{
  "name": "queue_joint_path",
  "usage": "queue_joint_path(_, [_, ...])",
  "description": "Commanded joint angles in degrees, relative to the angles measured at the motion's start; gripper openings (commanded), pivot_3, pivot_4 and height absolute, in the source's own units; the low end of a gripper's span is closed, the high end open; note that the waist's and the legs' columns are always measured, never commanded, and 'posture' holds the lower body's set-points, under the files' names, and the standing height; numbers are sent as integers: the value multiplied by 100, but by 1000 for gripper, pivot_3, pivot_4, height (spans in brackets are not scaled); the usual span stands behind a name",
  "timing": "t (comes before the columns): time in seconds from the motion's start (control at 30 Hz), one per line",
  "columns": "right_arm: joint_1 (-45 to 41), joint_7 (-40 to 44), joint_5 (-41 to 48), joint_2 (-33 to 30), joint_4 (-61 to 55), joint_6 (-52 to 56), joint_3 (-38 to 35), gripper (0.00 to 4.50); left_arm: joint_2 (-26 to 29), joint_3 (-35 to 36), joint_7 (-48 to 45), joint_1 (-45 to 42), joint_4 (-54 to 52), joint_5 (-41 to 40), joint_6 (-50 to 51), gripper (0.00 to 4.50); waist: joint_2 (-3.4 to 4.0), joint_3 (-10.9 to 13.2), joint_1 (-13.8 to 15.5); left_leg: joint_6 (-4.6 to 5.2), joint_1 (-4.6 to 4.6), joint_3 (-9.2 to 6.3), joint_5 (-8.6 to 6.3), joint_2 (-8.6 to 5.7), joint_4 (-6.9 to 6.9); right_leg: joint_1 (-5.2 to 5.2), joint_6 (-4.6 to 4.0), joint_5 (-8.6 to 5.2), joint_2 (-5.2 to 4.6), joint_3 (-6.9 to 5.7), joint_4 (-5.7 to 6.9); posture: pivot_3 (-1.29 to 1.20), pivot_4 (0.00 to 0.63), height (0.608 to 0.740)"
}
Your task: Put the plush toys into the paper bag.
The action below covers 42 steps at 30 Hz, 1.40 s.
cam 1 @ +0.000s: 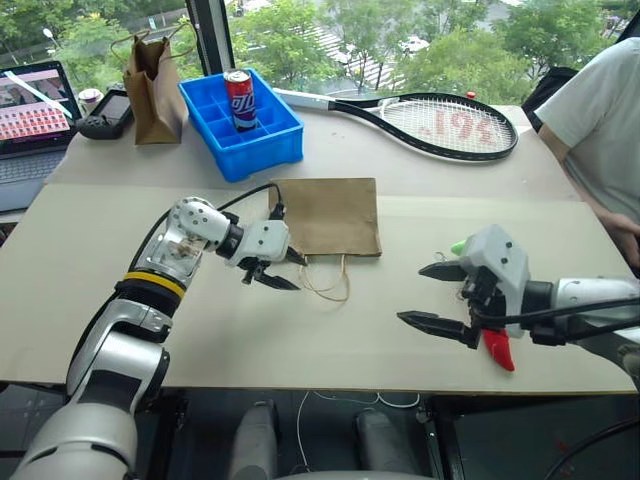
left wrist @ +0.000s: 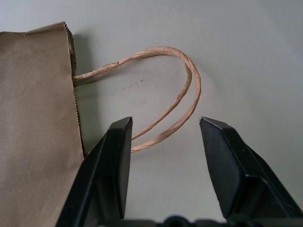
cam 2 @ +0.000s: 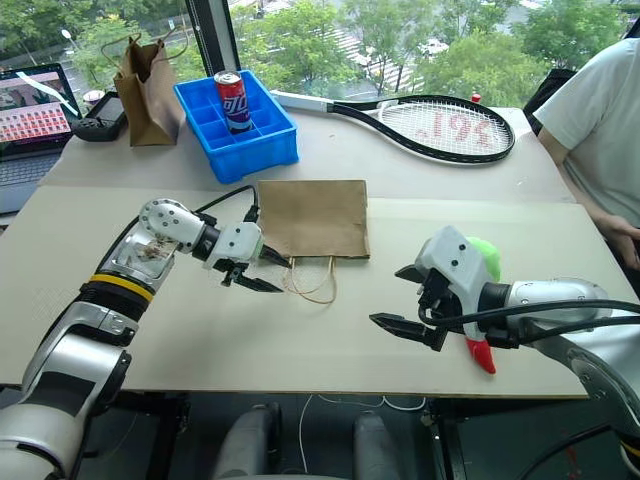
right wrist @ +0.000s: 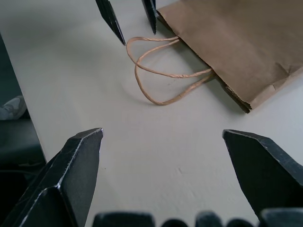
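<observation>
**Left wrist view: fingers straddling the bag's handles**

The left gripper point(left wrist: 163, 130) stands with a plain gap between its two black fingers point(left wrist: 116, 161); nothing is clamped. The twisted paper loop handles point(left wrist: 182, 101) of the paper bag point(left wrist: 35, 118) run into that gap, one strand passing just beside the inner face of one finger; whether it touches cannot be told. The bag lies flat on the table point(cam 1: 100, 290), about mid-table, its mouth and handles toward the near edge.

From the head camera, the left gripper sits just off the bag's near left corner, pointing across toward the handles. The right gripper point(cam 1: 432, 294) hovers nearer the table's near right corner, its fingers spread wide and holding nothing, well apart from the bag.

The green plush toy point(cam 2: 486, 254) and the red chili-shaped plush toy point(cam 1: 498, 349) lie behind the right hand near the near edge; each is largely hidden by the gripper body, so only a slip of green and the red tip show.

Toward the far edge stand a narrower paper bag point(cam 1: 152, 85), a blue compartment tray point(cam 1: 270, 135) holding a soda can point(cam 1: 240, 100), and a racket point(cam 1: 440, 125).
</observation>
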Motion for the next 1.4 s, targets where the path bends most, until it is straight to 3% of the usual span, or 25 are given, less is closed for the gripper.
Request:
queue_joint_path(0.03, [32, -57, 5, -3, -177, -53, -289, 4500, -78, 126, -155, -299, 214, -56, -242, 814, 0, 0, 0, 0, 0, 0, 0, 0, 0, 0, 0, 0, 0, 0, 0, 0, 150, 731])
queue_joint_path(0.1, [69, -75, 15, 2, -199, -56, -314, 4500, -139, 238, -289, -372, 259, -230, -126, 95, 0, 0, -1, 0, 0, -1, 0, 0, 0, 0, 0, 0, 0, 0, 2, 0, 150, 731])
queue_joint_path(0.43, [190, -214, 38, 159, -257, -17, -229, 4500, -352, 778, -518, -565, -376, -1088, 1365, 95, 0, 0, -8, 1, 0, -4, 1, 0, 3, 3, 2, -1, 2, 0, 4, 0, 150, 731])
queue_joint_path(0.67, [77, -1041, -102, 1301, -138, 76, 614, 4500, -437, 1056, -74, -730, -1013, -1347, 2585, 95, -1, -1, -32, 1, 2, -13, 1, 1, 10, 5, 3, -1, 10, 0, 11, 0, 150, 731])
queue_joint_path(0.8, [-112, -1784, -608, 2372, 419, -178, 1048, 3438, -454, 1109, 97, -636, -1428, -1465, 3051, 0, 0, -2, -36, 1, 1, -17, 1, 1, 10, 4, 3, 0, 13, 0, 14, 0, 150, 731])
queue_joint_path(0.87, [-202, -2093, -875, 2897, 707, -390, 1164, 2683, -443, 1090, 190, -493, -1708, -1525, 3274, 0, -2, -4, -34, 1, 2, -19, 2, 2, 11, 5, 3, 0, 15, -1, 16, 0, 150, 731])
queue_joint_path(1.13, [-543, -2243, -1655, 3947, 1776, -1230, 1335, 44, -480, 1197, 515, -372, -2232, -1704, 3806, 0, 1, -4, -9, 1, 0, -19, 2, 0, 11, 5, 4, 0, 14, -2, 17, 0, 150, 731])
queue_joint_path(1.4, [-1162, -2042, -2376, 4581, 3272, -2269, 1539, 44, -604, 1392, 1013, -478, -2303, -1915, 4222, 0, 2, -4, -19, 1, 1, -20, 2, 2, 10, 4, 4, 0, 18, -2, 19, 0, 150, 731])
